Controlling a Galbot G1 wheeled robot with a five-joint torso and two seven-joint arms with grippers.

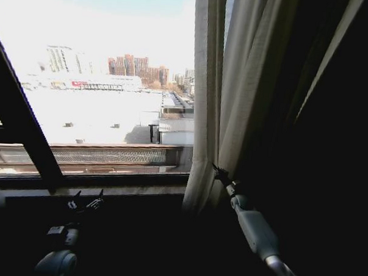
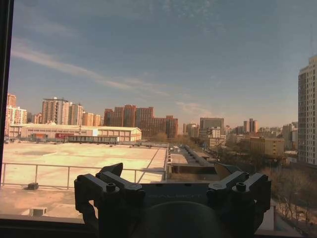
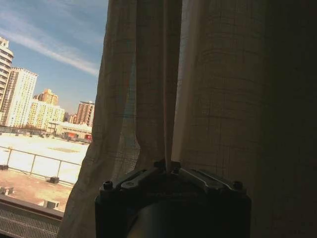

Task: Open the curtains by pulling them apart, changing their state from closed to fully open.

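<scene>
The sheer cream curtain (image 1: 210,96) hangs bunched in folds right of the window's middle, leaving the glass on the left bare. My right gripper (image 1: 217,170) reaches up from the lower right and is shut on a fold of the curtain (image 3: 148,99), with the cloth pinched between the fingertips (image 3: 161,165) in the right wrist view. My left gripper (image 1: 86,201) sits low at the left below the sill, open and holding nothing. In its wrist view the open left gripper (image 2: 168,171) faces bare glass with its fingers (image 2: 111,171) spread.
A dark heavy drape (image 1: 319,119) fills the right side behind the sheer curtain. A slanted black window frame bar (image 1: 26,125) crosses the left. The dark sill (image 1: 96,189) runs below the glass. Rooftops and city buildings lie outside.
</scene>
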